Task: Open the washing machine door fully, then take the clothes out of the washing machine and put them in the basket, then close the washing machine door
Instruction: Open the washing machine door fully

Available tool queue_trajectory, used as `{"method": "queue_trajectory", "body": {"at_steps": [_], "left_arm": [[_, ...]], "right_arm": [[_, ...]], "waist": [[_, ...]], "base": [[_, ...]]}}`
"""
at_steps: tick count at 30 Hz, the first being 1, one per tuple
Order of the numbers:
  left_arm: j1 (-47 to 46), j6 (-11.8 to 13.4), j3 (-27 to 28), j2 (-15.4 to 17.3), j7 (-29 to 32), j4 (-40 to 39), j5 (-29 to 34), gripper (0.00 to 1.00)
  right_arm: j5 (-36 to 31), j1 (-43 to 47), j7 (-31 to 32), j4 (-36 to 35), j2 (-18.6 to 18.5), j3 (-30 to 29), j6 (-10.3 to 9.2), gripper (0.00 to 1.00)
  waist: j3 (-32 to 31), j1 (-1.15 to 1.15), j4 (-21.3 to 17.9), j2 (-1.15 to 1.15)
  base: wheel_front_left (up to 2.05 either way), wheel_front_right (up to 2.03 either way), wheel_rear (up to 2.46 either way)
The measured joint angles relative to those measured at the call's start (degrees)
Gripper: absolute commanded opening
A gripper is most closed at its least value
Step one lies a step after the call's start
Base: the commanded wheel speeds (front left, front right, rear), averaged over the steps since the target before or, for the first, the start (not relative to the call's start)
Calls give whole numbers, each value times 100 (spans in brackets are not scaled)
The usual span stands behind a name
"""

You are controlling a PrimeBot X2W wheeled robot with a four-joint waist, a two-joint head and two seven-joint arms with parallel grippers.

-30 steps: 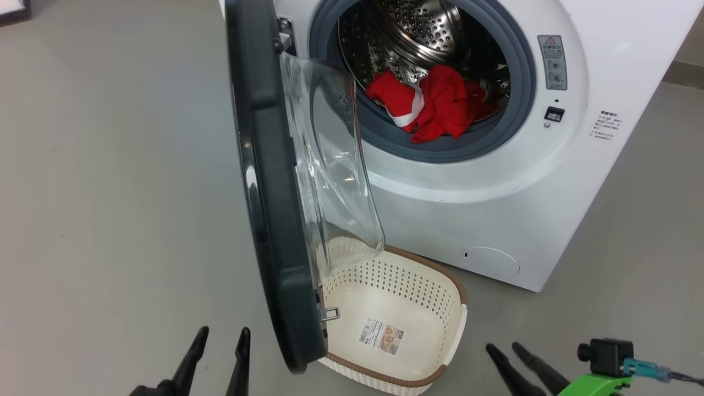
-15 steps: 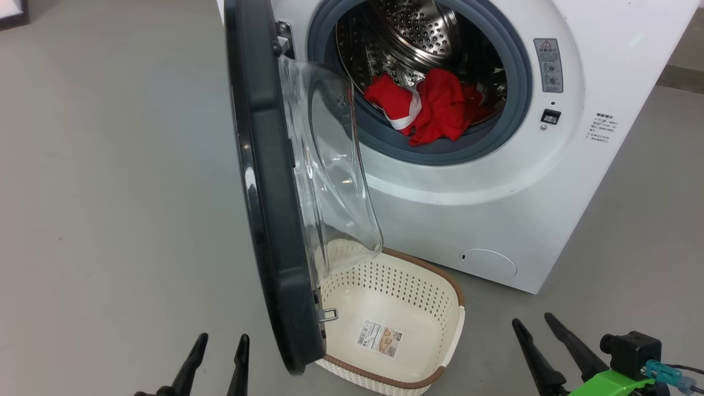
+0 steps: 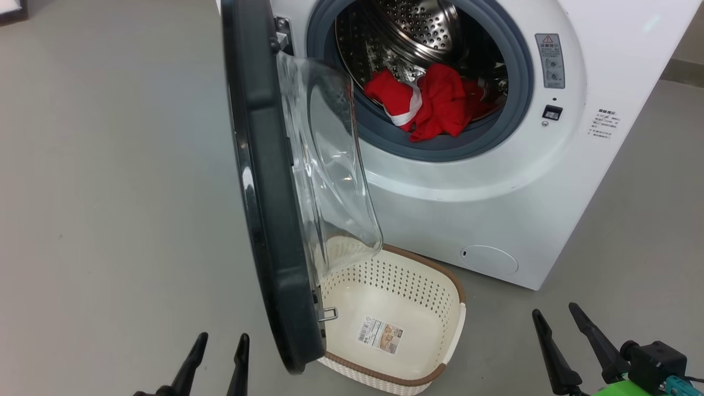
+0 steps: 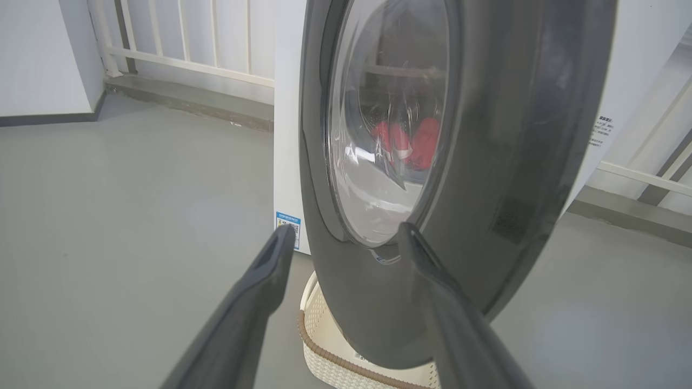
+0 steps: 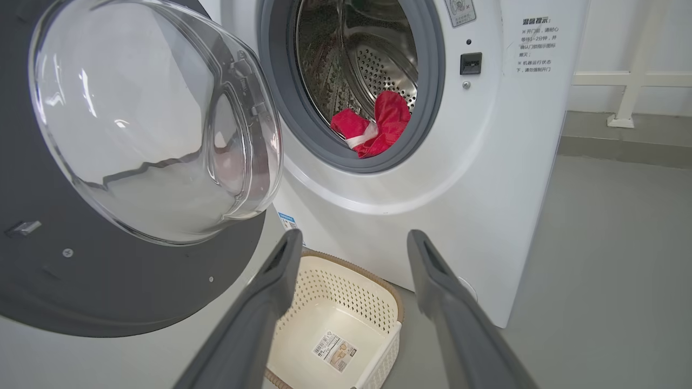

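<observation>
- Mouth open, the washing machine [image 3: 495,209] stands ahead of the left gripper [image 3: 224,336] and right gripper [image 3: 555,309], so an arm can reach in.
- Just ahead of the left gripper, a bit to its right, the washing machine door [image 3: 264,192] sticks straight out; I think it needs one more push.
- Between the grippers, partly under the door, the basket [image 3: 396,275] waits to catch things.
- Far ahead of the right gripper, the red clothes [image 3: 434,104] lie in the drum [image 3: 418,27].
- Both grippers have fingers spread and hold nothing.

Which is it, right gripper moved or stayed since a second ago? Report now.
Yes. The right gripper went up and rightward in the head view, away from the basket.
</observation>
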Motion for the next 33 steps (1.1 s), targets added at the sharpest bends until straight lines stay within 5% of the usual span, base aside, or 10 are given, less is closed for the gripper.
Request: {"method": "queue_trajectory", "body": {"at_steps": [14,15,16,17,18,33], "left_arm": [[-10,1,10,-1,0,-102,-54,100],[-15,1,11,-1,0,-118,-54,94],[-16,1,14,-1,0,-134,-54,42],[-16,1,22,-1,0,-155,-54,27],[-18,1,32,-1,0,-180,-54,2],[-516,80,99,-1,-36,-2347,-210,0]], "right_arm": [[-154,55,0,24,31,-18,0,100],[-154,55,0,24,32,-18,0,100],[-154,55,0,23,33,-18,0,100],[-154,55,0,23,35,-19,0,100],[-154,55,0,23,37,-19,0,100],[-159,49,-1,-3,51,-12,0,100]], "waist": [[40,0,-2,0],[40,0,-2,0],[41,0,-3,0],[42,0,-3,0],[42,0,-4,0],[94,0,-54,0]], "base": [[0,0,0],[0,0,0],[0,0,0],[0,0,0],[0,0,0],[0,0,0]]}}
